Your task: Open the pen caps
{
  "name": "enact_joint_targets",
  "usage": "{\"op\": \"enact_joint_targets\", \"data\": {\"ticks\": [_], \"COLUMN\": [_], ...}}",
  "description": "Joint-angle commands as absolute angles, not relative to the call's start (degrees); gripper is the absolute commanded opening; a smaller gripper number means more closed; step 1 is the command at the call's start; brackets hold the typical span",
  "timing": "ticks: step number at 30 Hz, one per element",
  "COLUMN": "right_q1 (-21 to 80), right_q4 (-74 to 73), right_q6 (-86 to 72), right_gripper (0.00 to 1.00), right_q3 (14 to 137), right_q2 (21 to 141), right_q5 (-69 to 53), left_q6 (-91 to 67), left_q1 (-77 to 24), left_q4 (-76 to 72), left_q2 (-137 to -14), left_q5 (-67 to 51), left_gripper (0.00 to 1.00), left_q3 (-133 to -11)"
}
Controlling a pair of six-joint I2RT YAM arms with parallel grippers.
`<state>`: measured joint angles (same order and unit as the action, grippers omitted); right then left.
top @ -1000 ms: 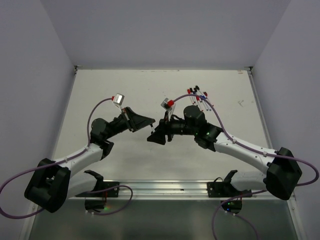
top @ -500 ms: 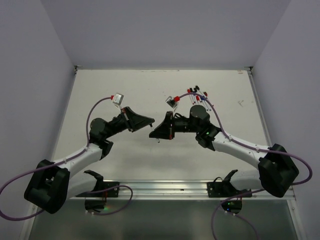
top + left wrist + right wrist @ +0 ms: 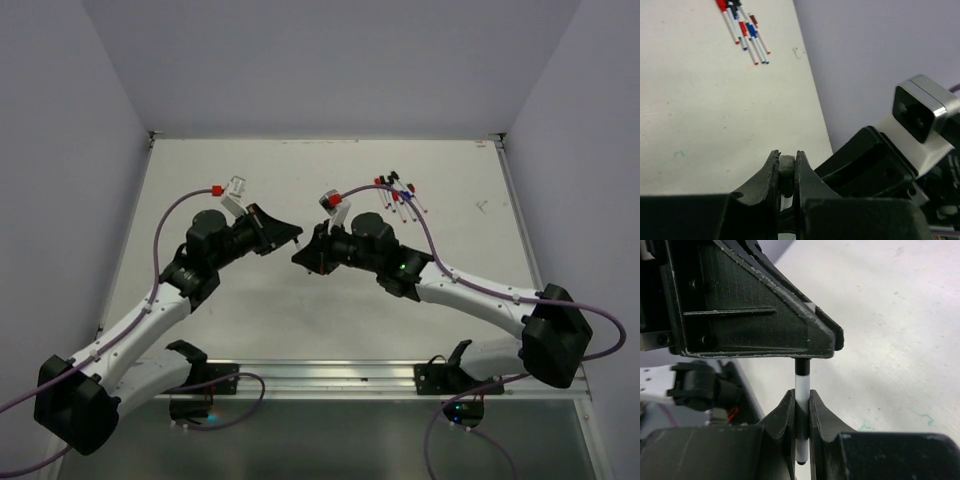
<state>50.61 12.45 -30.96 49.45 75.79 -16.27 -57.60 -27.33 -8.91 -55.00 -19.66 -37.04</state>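
**Left gripper** [image 3: 787,159]: jaws closed on the black cap [image 3: 802,366] of one pen [image 3: 801,386], held above the middle of the table [image 3: 470,250]. Its own wrist view shows only a greyish rounded end pinched between the fingers.

**Right gripper** [image 3: 801,396]: jaws clamped on the same pen's white barrel, just beside the cap. The barrel's other end pokes out past the fingers. The two grippers meet tip to tip.

**Remaining pens** [image 3: 398,196]: a loose cluster lying far right on the table, well apart from both grippers. Stubby red, blue and black caps [image 3: 743,28] lie among the barrels.

**Markings**: a small dark mark [image 3: 797,51] right of the cluster, too faint to read. A faint green scribble [image 3: 679,154] lies nearer.
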Motion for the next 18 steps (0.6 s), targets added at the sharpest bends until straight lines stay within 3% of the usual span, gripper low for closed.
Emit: {"op": "enact_joint_targets", "data": {"ticks": [1, 5, 11, 18], "right_q1": [56.1, 59.6, 64.3, 64.4], "right_q4": [-2.1, -9.7, -16.0, -14.9], "right_q6": [-21.7, -20.0, -19.9, -18.2], "right_gripper": [0.0, 0.0, 0.0, 0.0], "right_q3": [54.6, 59.5, 64.7, 66.4], "right_q2": [77.9, 82.5, 90.4, 95.0], "right_q5": [-0.7, 16.5, 32.5, 23.5], "left_q6": [-55.8, -53.5, -53.2, -47.6], "left_q1": [-26.1, -26.2, -26.0, -24.5], "left_q4": [2.4, 7.6, 12.2, 12.7], "left_q2": [-57.1, -62.3, -66.4, -71.2], "left_q5": [-1.1, 6.0, 14.8, 14.7], "left_gripper": [0.0, 0.0, 0.0, 0.0], "left_q3": [-43.0, -47.4, -49.9, -52.2]}}
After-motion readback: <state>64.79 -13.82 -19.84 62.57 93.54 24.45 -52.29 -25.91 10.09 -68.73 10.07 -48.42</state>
